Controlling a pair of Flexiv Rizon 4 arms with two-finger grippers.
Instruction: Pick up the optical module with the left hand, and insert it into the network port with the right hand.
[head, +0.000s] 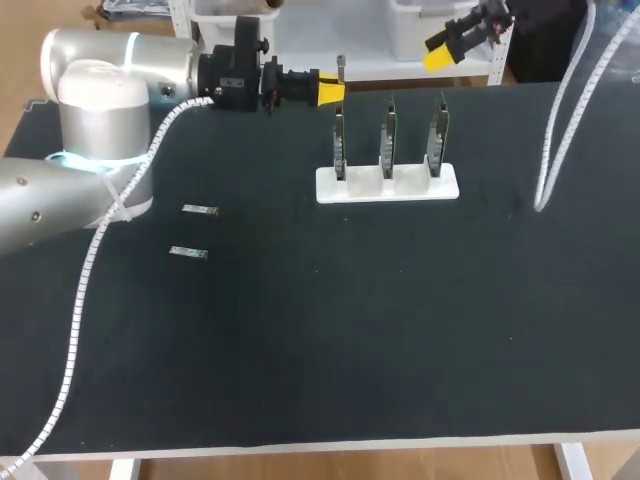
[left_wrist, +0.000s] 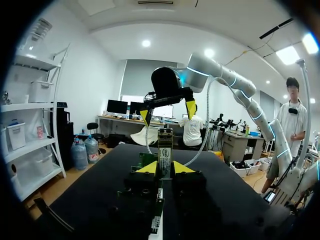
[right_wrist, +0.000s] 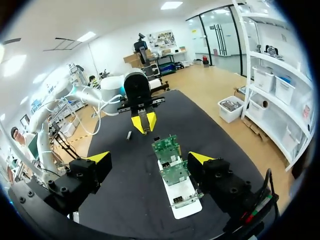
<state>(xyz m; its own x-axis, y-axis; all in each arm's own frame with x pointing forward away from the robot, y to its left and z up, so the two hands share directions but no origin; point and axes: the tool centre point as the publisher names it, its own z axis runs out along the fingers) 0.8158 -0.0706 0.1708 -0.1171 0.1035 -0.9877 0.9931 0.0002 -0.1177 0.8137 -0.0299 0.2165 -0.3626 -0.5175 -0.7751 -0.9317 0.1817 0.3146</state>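
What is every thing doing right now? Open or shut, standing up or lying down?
Left pincer: shut on the module.
Module: held upright, off the table.
Right pincer: open, empty.
Boards: three, standing upright in the stand.
Stand: flat on the table.
Spare modules: two, lying flat on the table.

Black table (head: 300, 350), white stand (head: 388, 185), green boards (right_wrist: 167, 147)

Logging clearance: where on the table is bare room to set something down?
Free: the near half of the black tabletop, before the white stand of three green circuit boards. Crowded: two silver modules lie left; the left gripper, gripping an optical module, hangs by the stand's leftmost board.
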